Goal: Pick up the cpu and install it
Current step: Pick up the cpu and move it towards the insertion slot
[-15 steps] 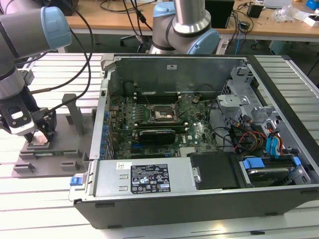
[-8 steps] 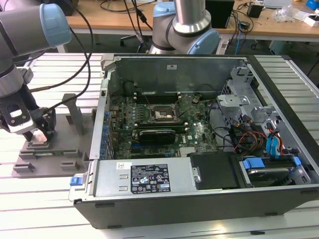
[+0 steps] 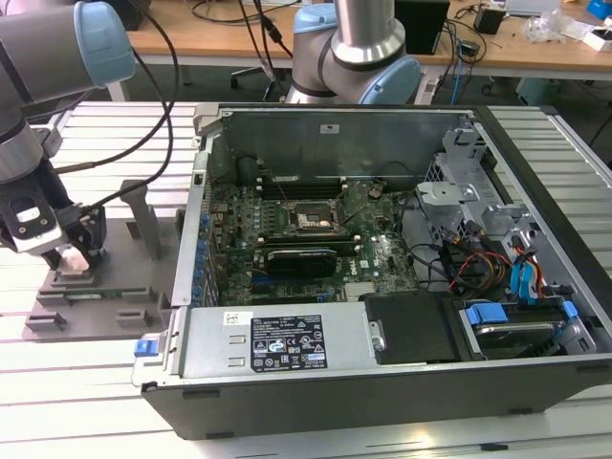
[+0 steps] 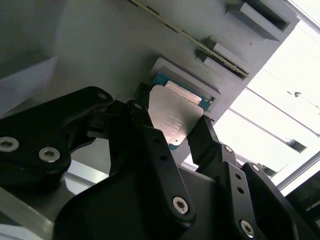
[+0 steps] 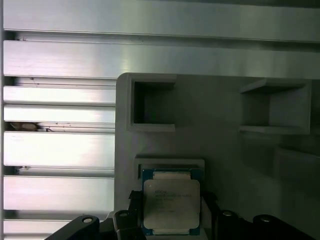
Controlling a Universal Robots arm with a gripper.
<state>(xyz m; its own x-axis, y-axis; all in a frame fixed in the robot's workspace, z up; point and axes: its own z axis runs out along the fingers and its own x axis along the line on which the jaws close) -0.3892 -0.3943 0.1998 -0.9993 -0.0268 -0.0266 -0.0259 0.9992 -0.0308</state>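
Observation:
The cpu (image 5: 171, 202) is a small square chip with a silvery metal top and a green edge. It lies at a raised pocket of the grey plastic tray (image 5: 215, 145). In both wrist views my gripper (image 5: 171, 200) has one black finger against each of two opposite sides of the chip, shut on it. The second wrist view shows the cpu (image 4: 175, 117) between the fingertips (image 4: 142, 117) of the gripper (image 4: 172, 127), close over the tray (image 4: 100, 45). In the exterior view the gripper (image 3: 72, 258) is low over the tray (image 3: 120, 277) at the exterior view's left. The motherboard socket (image 3: 311, 222) sits inside the open computer case.
The open computer case (image 3: 382, 382) takes up the middle and the exterior view's right, with cables, a drive bay (image 3: 512, 325) and a graphics card (image 3: 301, 258) inside. Upright tray posts (image 3: 143, 215) stand beside the gripper. A second arm's base (image 3: 354, 57) stands behind the case on the slatted metal table (image 3: 76, 402).

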